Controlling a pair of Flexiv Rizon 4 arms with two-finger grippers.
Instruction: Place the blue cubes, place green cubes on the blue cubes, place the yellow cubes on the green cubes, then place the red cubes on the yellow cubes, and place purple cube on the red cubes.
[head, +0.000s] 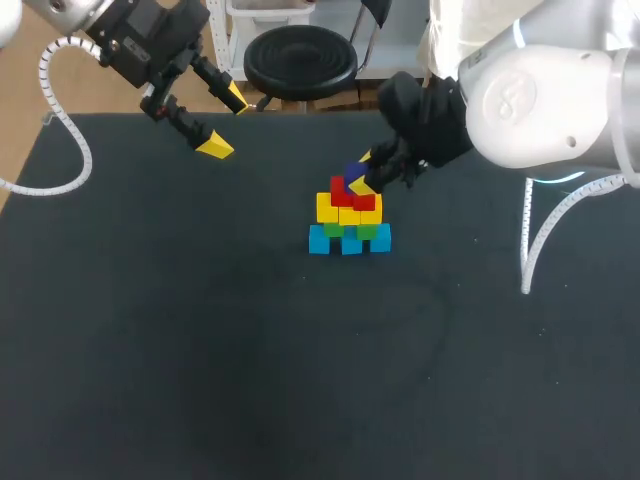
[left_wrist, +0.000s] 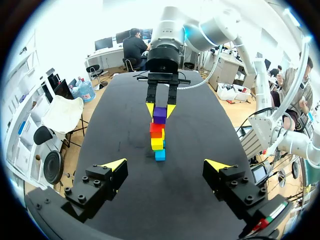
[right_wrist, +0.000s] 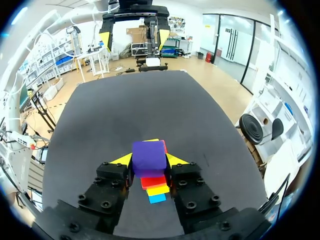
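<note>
One purple cube (head: 354, 178) is clamped between the two yellow-tipped fingers of the right gripper (head: 362, 173), one finger on each of two opposite side faces. The cube is at the top of the stack (head: 348, 214), directly above the red cubes (head: 345, 192). Whether it bears on them cannot be told.

Stack layers, bottom up:
- blue cubes (head: 349, 243), resting on the table (head: 200, 350)
- green cubes (head: 368, 231)
- yellow cubes (head: 328, 208)
- red cubes

The blue layer is the widest, and the red layer is narrower than the yellow.

The right arm comes in from the right of the stack, and its gripper stands over the stack's top.

The left gripper (head: 225, 122) is well apart from the stack, off to its left and farther back, above the table's far edge. Its fingers stand wide apart with nothing between them.

In the left wrist view the stack stands ahead of the spread fingers, with the purple cube (left_wrist: 159, 114) uppermost between the right gripper's tips. In the right wrist view the purple cube (right_wrist: 149, 156) fills the gap between the fingers, and edges of the red, yellow and blue cubes show beneath it.
</note>
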